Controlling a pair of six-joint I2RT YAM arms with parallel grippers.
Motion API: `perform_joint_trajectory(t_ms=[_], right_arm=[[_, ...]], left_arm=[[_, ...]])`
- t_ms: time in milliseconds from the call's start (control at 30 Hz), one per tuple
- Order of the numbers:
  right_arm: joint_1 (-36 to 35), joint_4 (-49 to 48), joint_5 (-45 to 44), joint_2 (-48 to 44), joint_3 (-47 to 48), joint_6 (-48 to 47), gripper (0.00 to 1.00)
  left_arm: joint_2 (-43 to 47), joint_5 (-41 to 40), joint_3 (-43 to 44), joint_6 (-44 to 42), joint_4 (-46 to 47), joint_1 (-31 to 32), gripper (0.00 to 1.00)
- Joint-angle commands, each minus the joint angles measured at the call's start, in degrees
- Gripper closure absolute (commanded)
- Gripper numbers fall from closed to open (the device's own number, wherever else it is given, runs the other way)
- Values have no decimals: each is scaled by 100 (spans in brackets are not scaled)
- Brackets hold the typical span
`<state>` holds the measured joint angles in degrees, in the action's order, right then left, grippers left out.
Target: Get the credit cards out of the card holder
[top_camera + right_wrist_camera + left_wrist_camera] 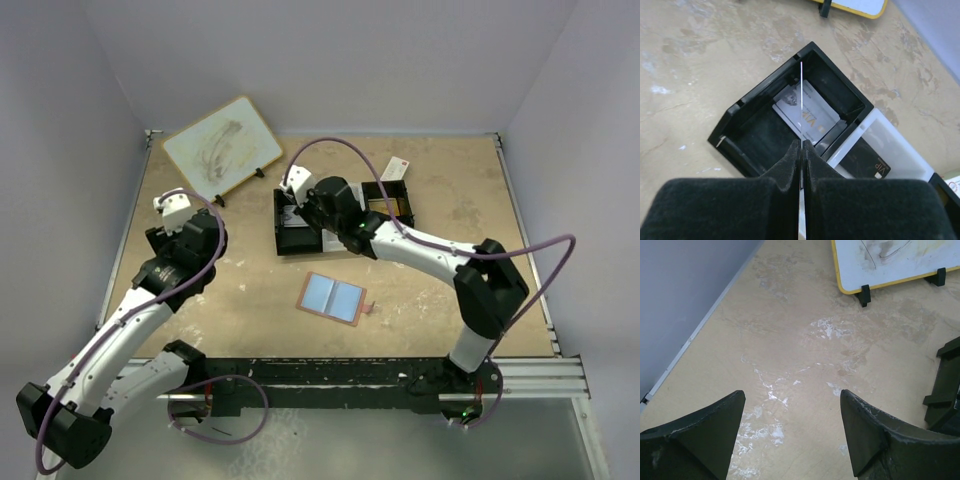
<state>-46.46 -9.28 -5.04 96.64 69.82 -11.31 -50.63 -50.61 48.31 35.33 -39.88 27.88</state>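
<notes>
The tan table top (790, 340) looks matt and rough, smeared chalky white. The three-compartment plastic tray (740, 112) has matt black walls and a frosted white middle section. Inside the tray lie a smooth silvery grey plastic credit card (817, 117) and a smooth dark card (865, 162). Near the tray, the salmon-tan leather card holder (333, 297) shows glossy bluish clear pockets. Above the tray, the fuzzy matt black fingers (782, 167) of the right gripper (801, 146) pinch a thin pale-edged card (801, 100).

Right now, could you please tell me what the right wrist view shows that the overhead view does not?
Only the wrist view: a thin card pinched edge-on in the right gripper, and a grey card lying in the black tray. Only overhead: the open wallet and the left arm. Both: that tray and the whiteboard.
</notes>
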Motion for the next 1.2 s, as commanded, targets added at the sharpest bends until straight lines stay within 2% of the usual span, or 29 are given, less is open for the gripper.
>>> perform_joint_trajectory(t_ms=[0, 100, 333, 500, 867, 1167], right_arm=[[-11, 43, -425, 292, 525, -527, 100], [-36, -193, -337, 571, 589, -896, 100], [-74, 786, -732, 1552, 1527, -1400, 100], [-74, 536, -1006, 1666, 1445, -1811, 100], [-74, 70, -948, 2030, 1464, -2825, 100], [-65, 57, -770, 2262, 1600, -3370, 100]], left_arm=[[284, -240, 23, 51, 124, -19, 25], [375, -304, 4, 53, 129, -19, 25], [328, -370, 40, 69, 83, -19, 25], [356, -510, 45, 82, 45, -19, 25], [635, -602, 11, 94, 61, -17, 25], [670, -614, 11, 105, 50, -13, 25]])
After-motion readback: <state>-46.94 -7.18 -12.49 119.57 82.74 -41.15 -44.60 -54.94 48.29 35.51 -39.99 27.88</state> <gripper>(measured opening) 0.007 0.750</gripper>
